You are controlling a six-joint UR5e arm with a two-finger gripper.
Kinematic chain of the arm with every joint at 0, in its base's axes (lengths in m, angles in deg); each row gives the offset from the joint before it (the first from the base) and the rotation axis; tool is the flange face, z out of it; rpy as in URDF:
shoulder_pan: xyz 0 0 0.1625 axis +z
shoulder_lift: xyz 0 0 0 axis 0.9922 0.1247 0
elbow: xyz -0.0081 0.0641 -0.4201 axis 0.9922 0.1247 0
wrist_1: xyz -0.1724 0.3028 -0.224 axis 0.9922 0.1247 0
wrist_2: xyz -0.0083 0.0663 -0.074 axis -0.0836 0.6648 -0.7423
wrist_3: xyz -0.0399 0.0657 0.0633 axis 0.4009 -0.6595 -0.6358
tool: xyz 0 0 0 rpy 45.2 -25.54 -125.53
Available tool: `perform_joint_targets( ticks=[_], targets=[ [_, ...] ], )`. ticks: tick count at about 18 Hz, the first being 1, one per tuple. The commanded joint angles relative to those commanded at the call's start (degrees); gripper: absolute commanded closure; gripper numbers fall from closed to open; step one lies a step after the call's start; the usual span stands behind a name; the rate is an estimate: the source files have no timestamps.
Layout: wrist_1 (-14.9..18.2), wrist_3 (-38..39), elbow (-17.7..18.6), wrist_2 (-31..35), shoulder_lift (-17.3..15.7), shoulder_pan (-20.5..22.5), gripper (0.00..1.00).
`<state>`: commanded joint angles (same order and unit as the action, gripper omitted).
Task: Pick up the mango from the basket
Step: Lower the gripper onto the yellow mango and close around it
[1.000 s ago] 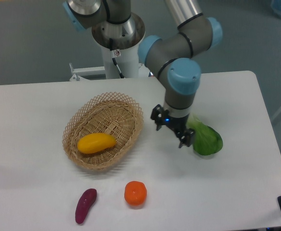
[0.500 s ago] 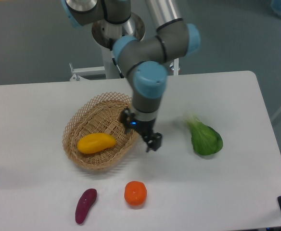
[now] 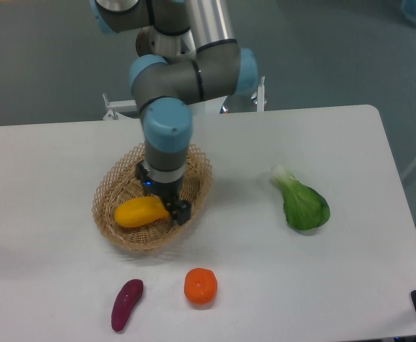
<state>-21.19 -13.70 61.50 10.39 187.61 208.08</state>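
We note the mango (image 3: 139, 211) lying on its side in the near-left part of the basket (image 3: 117, 236), long axis roughly left to right, tapered end to the right. The gripper (image 3: 168, 206) hangs from a vertical wrist inside the basket rim, at the mango's right end, apparently placed to come down on the fruit from above. Its fingers look spread, one dark pad visible to the right of the fruit; nothing is held. We cannot tell whether it touches the mango.

Half a second ago the gripper stood over the basket's right rim; a second ago, by the leafy green vegetable (image 3: 304, 205). It has swept leftward. Mango, orange fruit (image 3: 200, 286) and purple sweet potato (image 3: 127, 304) lie unchanged.
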Motion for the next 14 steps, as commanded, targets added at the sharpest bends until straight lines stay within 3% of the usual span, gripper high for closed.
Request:
perform_joint_targets(
  ticks=[14],
  targets=[
    [-0.9, 4.7, -0.6, 0.4, 5.0, -2.2, 0.00]
  ],
)
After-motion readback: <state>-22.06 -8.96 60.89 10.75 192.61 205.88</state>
